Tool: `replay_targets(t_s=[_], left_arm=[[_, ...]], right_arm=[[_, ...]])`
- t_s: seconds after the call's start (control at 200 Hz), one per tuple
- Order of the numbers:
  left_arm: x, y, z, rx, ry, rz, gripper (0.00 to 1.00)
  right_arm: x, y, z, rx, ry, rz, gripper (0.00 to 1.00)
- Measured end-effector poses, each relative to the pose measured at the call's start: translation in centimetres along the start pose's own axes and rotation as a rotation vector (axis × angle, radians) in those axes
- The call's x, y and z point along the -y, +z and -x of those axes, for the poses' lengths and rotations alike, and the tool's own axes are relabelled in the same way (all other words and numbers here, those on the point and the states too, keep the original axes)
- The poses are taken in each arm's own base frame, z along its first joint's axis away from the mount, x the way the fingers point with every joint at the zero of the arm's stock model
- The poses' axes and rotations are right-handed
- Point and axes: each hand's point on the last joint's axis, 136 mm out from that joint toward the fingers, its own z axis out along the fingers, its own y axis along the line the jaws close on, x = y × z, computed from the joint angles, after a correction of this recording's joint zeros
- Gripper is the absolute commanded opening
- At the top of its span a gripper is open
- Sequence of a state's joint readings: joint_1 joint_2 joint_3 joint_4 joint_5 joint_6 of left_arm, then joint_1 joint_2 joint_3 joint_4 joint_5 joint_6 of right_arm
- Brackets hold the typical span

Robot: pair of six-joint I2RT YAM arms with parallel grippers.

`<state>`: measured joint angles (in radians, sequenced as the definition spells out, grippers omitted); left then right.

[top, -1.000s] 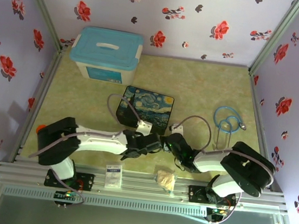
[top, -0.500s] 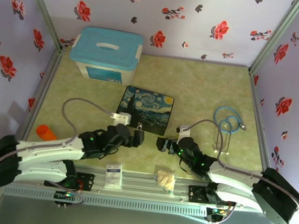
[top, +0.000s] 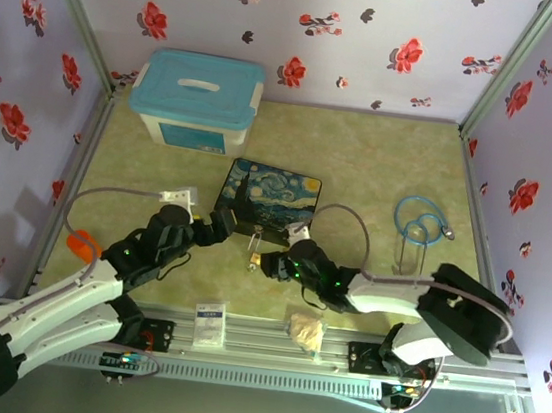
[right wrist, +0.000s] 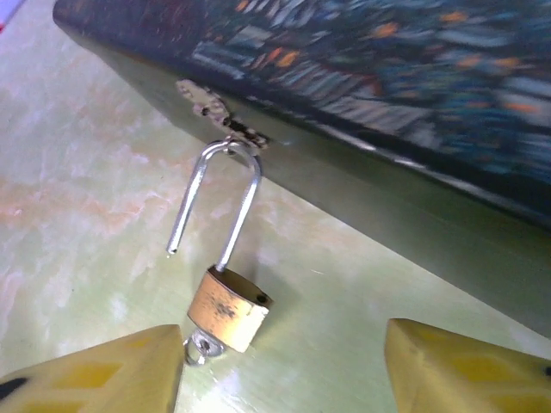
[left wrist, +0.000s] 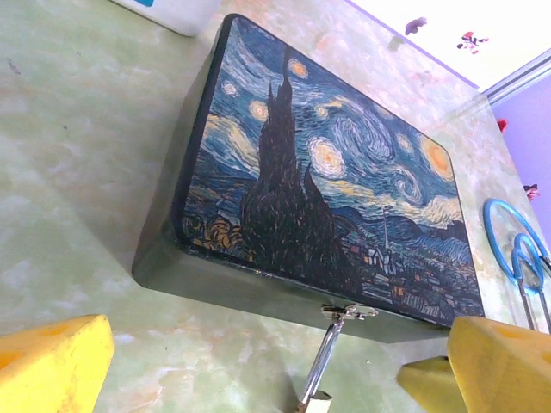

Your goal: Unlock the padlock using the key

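Overhead, hands: left hand [top: 225,227] at the near-left corner of the starry box [top: 275,198]; right hand [top: 269,264] just beside the padlock [top: 252,259] on the table [top: 383,159].
Left wrist, hand: yellow fingers [left wrist: 52,366] spread wide, nothing between them; clasp [left wrist: 348,311] on the box's front wall, shackle [left wrist: 320,361] hanging from it.
Right wrist, padlock: hooked on the clasp, brass body lying on the table; one shackle leg free of the body (reads as unlocked).
Right wrist, key [right wrist: 200,347]: small silver piece at the body's underside, apparently seated in the keyway.
Right wrist, hand: fingers apart, holding nothing; padlock body just off one fingertip.
Handling: light, rigid, smooth-faced, swings on the clasp; pinch the body's flat faces. Key thin, little purchase.
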<state>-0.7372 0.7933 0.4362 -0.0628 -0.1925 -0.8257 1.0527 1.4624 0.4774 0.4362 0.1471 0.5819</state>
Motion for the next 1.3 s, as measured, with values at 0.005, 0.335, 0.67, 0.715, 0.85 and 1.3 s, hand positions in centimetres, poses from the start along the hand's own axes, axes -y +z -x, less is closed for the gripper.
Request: replay_targets(t_s=[0.005,0.335,0.67,0.715,0.85,1.3], left_arm=[[0.0,0.0,-0.1,-0.002,-0.002,0.0,1.0],[-1.6,1.1,-2.9,-0.082,-0.035,0.02,1.0],[-1.2,1.4,-3.0,-0.088,-0.051,0.005,1.0],[-1.2,1.4,-3.0,-0.087,-0.053,0.004,1.0],[-1.2,1.4,-3.0,-0.087,-0.055,0.005,1.0],[-1.4,1.7,-3.2,-0.095,-0.071,0.014,1.0]], right_arm=[[0.0,0.1,0.0,-0.003,0.0,-0.001,0.56],[-0.4,3.4,-1.5,-0.049,0.001,0.013,0.46],[-1.3,4.1,-1.4,-0.033,0.03,0.062,0.5],[-1.4,4.1,-1.3,-0.031,0.036,0.068,0.53],[-1.8,4.1,-1.3,-0.033,0.052,0.088,0.54],[-2.1,4.9,-1.3,-0.004,0.061,0.116,0.36]])
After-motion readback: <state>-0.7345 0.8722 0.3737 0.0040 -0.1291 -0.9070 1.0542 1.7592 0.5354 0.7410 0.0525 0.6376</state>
